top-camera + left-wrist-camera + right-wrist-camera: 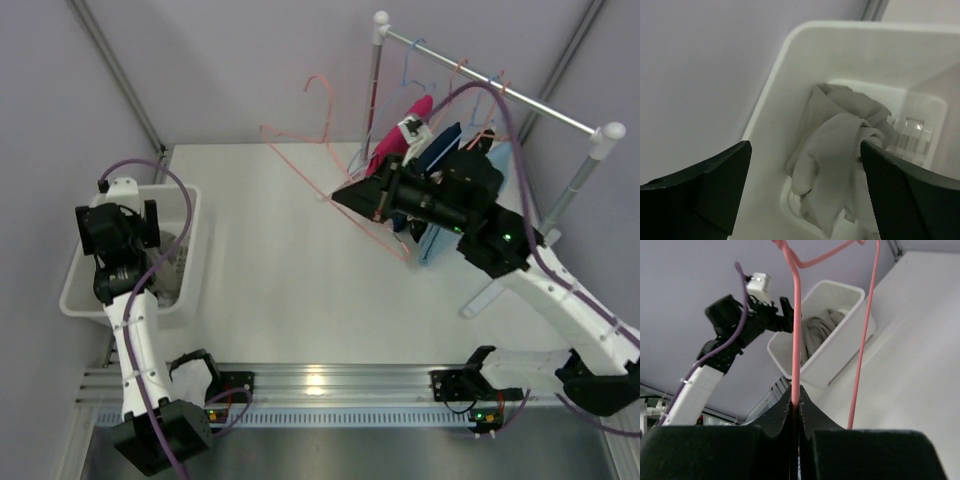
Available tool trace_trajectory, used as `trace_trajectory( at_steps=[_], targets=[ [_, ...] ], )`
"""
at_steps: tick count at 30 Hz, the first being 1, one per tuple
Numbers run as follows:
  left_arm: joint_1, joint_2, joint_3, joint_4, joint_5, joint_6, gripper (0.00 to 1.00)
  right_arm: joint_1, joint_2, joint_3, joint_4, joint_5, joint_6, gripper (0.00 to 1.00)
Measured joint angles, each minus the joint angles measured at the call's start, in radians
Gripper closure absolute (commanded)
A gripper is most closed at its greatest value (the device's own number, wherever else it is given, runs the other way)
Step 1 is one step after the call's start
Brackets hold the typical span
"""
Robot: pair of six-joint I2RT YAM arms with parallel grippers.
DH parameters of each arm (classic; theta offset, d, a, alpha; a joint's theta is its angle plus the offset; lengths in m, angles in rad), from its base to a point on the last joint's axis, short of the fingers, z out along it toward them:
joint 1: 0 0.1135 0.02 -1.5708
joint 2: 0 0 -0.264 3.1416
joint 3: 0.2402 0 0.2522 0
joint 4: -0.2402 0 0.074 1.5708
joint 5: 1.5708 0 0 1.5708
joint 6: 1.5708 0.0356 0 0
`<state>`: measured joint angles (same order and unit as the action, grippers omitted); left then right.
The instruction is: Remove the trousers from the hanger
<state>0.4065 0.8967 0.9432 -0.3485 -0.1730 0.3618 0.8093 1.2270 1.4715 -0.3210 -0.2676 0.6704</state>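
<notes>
Right jaws: clamped onto the bare pink hanger (796,340), best carried clear of sky-blue trousers (434,240) hanging just behind them; left jaws: spread wide, directly above grey trousers (835,150) heaped in white bin (790,50).

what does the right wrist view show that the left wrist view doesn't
Only the right wrist view: the right gripper shut on the pink hanger wire, the left arm reaching over the white bin, and the table that the bin stands on. Only the left wrist view: the left gripper open, looking at a slant into the bin from close up. Both: the white bin with the grey trousers crumpled inside.
</notes>
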Motion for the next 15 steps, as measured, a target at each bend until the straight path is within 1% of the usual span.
trace_trajectory(
  at_steps=[3,7,11,15],
  targets=[
    [0.000,0.000,0.017,-0.090,0.048,-0.053,0.01,0.000,-0.145,-0.014,-0.017,0.033,-0.030,1.00],
    [0.000,-0.001,0.099,-0.185,0.130,-0.119,0.01,-0.032,-0.343,-0.057,-0.035,0.047,-0.067,1.00],
    [0.000,-0.009,0.190,-0.201,0.197,-0.163,0.01,-0.087,-0.476,-0.092,-0.061,0.049,-0.106,1.00],
    [0.000,-0.014,0.232,-0.202,0.235,-0.181,0.01,-0.155,-0.575,-0.128,-0.143,0.054,-0.138,1.00]
  ],
)
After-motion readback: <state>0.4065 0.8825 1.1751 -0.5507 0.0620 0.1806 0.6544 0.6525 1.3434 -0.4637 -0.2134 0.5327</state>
